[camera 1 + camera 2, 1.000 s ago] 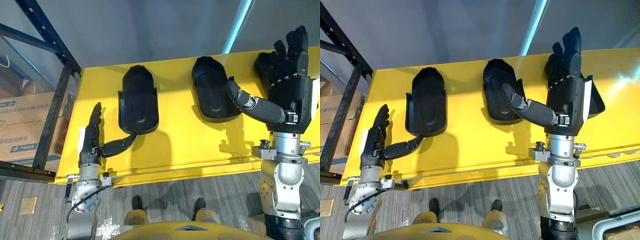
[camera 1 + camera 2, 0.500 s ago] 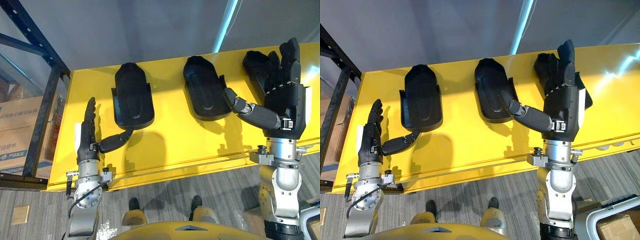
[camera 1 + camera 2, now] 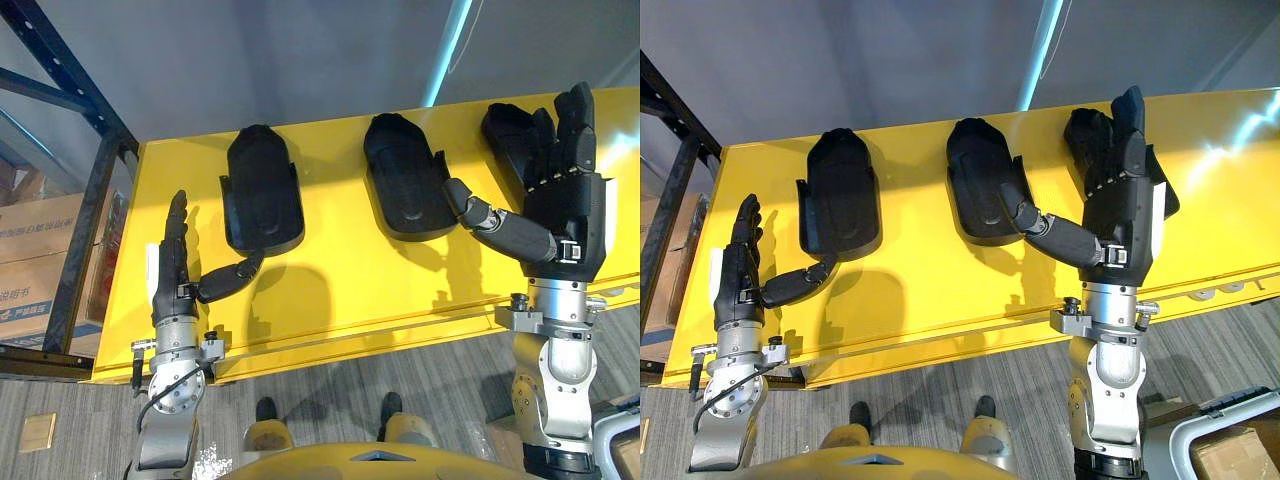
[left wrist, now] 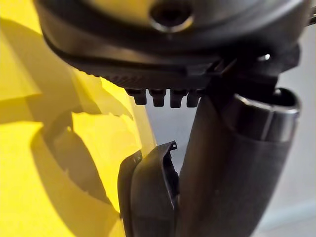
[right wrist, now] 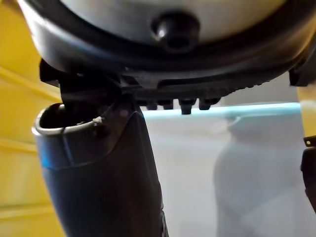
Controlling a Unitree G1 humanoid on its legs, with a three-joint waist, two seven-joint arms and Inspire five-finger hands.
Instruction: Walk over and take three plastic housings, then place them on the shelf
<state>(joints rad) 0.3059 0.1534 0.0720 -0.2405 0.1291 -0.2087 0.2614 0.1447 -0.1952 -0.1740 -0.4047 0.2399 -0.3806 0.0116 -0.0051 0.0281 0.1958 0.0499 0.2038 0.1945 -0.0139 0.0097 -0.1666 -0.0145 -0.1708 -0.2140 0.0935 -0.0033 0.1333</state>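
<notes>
Currently yellow counter (image 3: 340, 290) carries three black plastic housings in a row: left housing (image 3: 262, 190), middle housing (image 3: 403, 188), right housing (image 3: 510, 135). Fits pre-pickup or already set down, can't tell which. Right hand (image 3: 565, 195) spread wide over right housing, thumb near middle housing. Left hand (image 3: 172, 270) flat, fingers straight, thumb by left housing; left wrist view shows that housing's edge (image 4: 148, 197) close up.
</notes>
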